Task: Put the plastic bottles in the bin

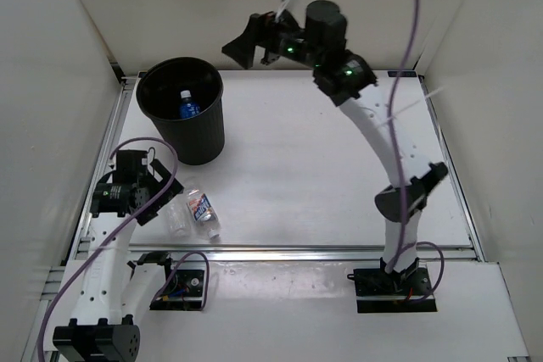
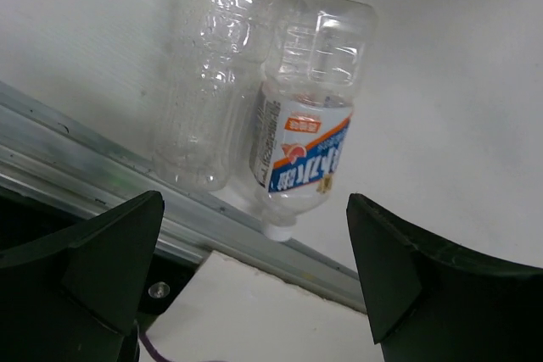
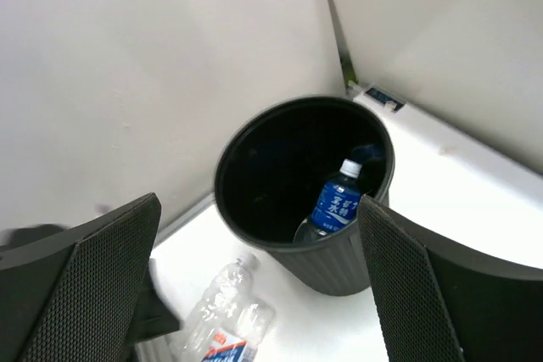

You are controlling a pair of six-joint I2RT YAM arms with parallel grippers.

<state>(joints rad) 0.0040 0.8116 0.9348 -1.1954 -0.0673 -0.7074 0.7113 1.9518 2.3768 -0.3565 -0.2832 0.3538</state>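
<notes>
The black bin [image 1: 193, 143] stands at the back left of the table, and a clear bottle with a blue label [image 1: 188, 107] leans upright inside it. Two bottles lie side by side near the front left edge: a plain clear one [image 1: 178, 219] and one with a white-red-blue label [image 1: 201, 207]. My left gripper [image 1: 161, 199] is open just left of them. In the left wrist view, the gripper [image 2: 254, 235] hangs over the labelled bottle's [image 2: 310, 125] cap end, with nothing between its fingers. My right gripper [image 1: 253, 38] is open and empty, high to the right of the bin [image 3: 254, 125].
A metal rail [image 1: 297, 252] runs along the table's near edge, right beside the two lying bottles [image 2: 212, 82]. White walls close in the left, back and right sides. The bin stands close to the left wall.
</notes>
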